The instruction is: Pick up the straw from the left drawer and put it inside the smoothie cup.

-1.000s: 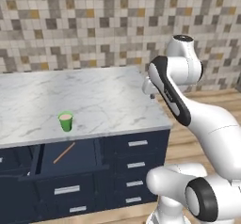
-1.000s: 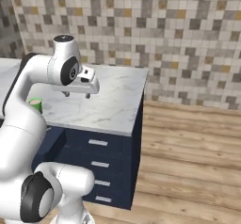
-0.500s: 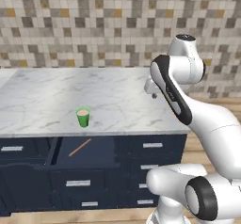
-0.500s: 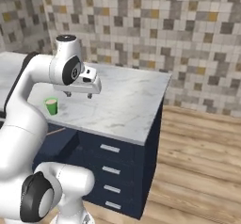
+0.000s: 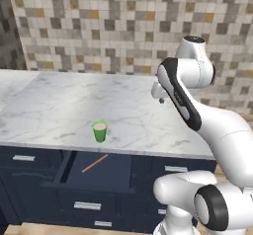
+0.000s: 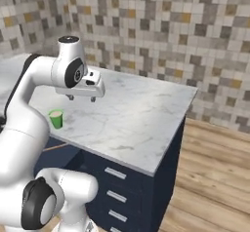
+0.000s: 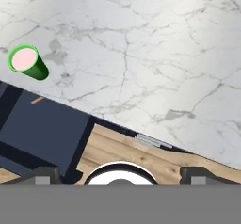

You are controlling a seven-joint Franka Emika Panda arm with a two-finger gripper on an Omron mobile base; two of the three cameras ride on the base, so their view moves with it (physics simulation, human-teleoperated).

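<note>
item: straw (image 5: 94, 163), thin, orange-brown. it is seen lying flat and diagonal inside the left drawer (image 5: 101, 172), which is pulled out from under the front edge of the bench (image 5: 59, 105). in the hand view only a short end of the straw (image 7: 37, 100) is shown, at about 9 o'clock.

item: smoothie cup (image 5: 100, 131), bright green with a pink top. it is stood upright on the bench near the front edge, at 12 o'clock from the straw and apart from it; in the hand view it is placed at about 10 o'clock (image 7: 28, 62).

item: pincer (image 6: 81, 98). it is held in the air over the marble, jaws spread wide, nothing gripped, well apart from the cup and drawer, at roughly 2 o'clock from the cup in the left base view (image 5: 160, 99).

item: narrow navy drawers (image 6: 119, 197), stacked at the bench's right end.
</note>
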